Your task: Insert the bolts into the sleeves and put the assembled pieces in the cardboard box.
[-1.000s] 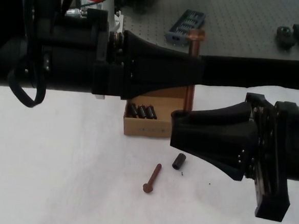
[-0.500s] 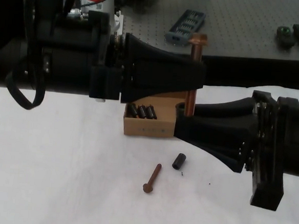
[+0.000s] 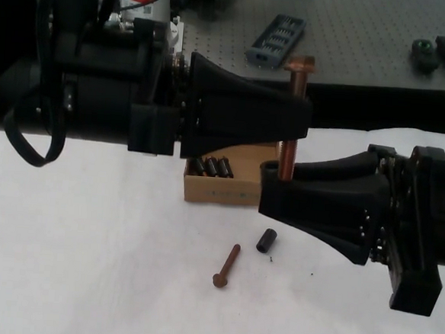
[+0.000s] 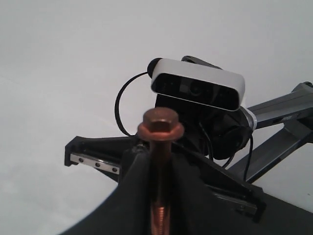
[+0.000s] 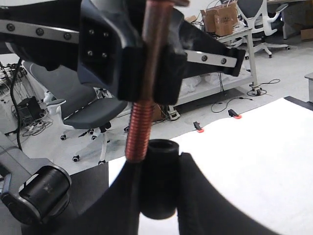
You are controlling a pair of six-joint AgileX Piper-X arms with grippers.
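Note:
My left gripper (image 3: 301,117) is shut on a copper bolt (image 3: 293,118), held upright with its hex head on top (image 4: 160,128). My right gripper (image 3: 271,175) is shut on a black sleeve (image 5: 159,182) with its mouth facing up. The bolt's threaded tip (image 5: 137,142) sits right beside the sleeve's rim, just off the opening, above the cardboard box (image 3: 228,189). The box holds several dark pieces. On the white cloth in front of the box lie a loose bolt (image 3: 227,265) and a loose black sleeve (image 3: 266,240).
A grey-blue rack (image 3: 277,36) and two dark green parts (image 3: 438,52) sit on the perforated bench top behind the cloth. Both arms cross close above the box. The white cloth (image 3: 85,280) is bare at the front left.
My right gripper rose with the sleeve and closed in under the bolt. My left gripper shifted slightly right and down with the bolt, bringing its tip to the sleeve's rim.

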